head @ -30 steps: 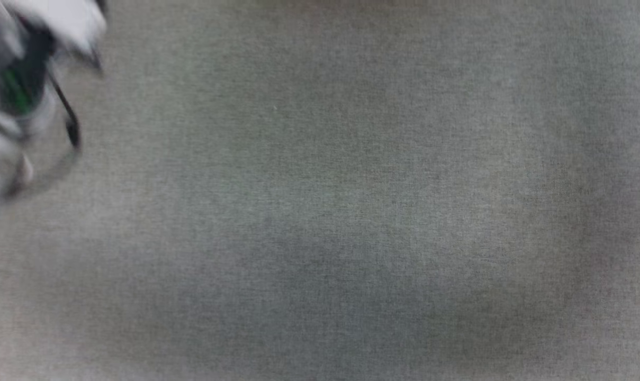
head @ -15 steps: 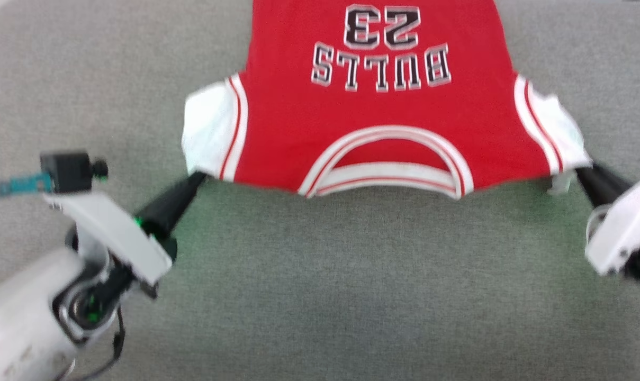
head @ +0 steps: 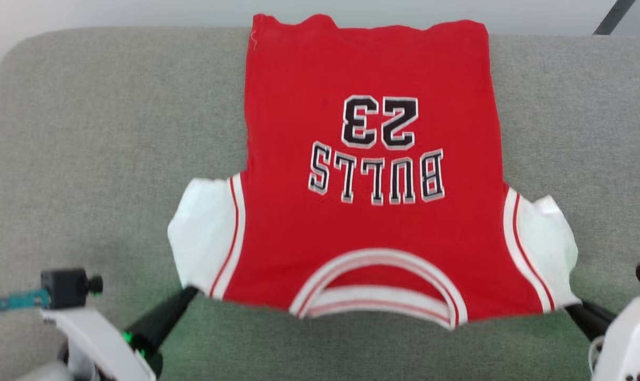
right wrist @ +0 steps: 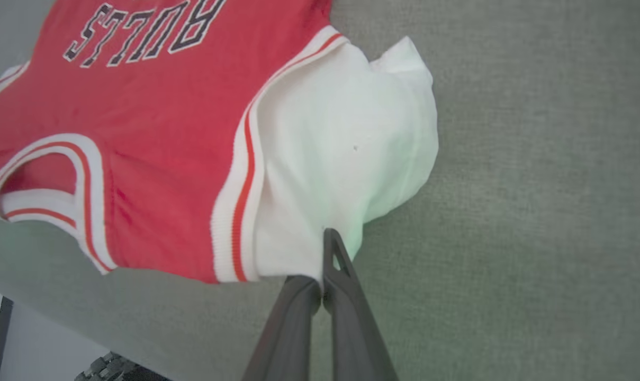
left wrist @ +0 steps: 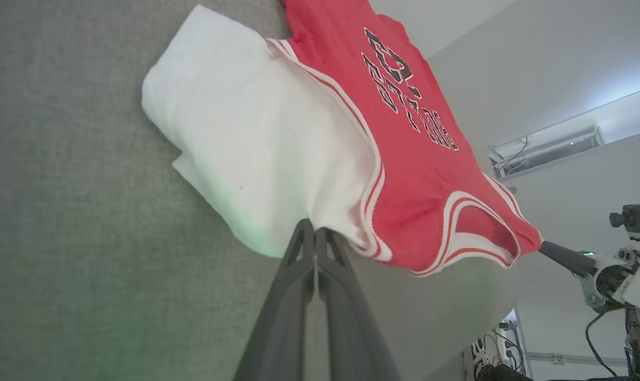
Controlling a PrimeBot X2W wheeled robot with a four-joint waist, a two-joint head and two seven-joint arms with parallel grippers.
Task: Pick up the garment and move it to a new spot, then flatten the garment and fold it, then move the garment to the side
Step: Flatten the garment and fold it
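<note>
Mostly the grippers have lowered the garment and drawn it back; the 2 pinches look unchanged. Left gripper (left wrist: 315, 235) is clamped on the white sleeve (head: 203, 233) left of the collar (head: 378, 256), right gripper (right wrist: 324, 254) on the other sleeve (head: 544, 238) right of it. The garment (head: 372, 222) stretches from its lifted collar edge away across the grey cushion (head: 87, 132). Each bite takes only a sleeve edge, so uneven pulling could slip 1 free or bunch the hem (head: 372, 26) beyond the collar.
</note>
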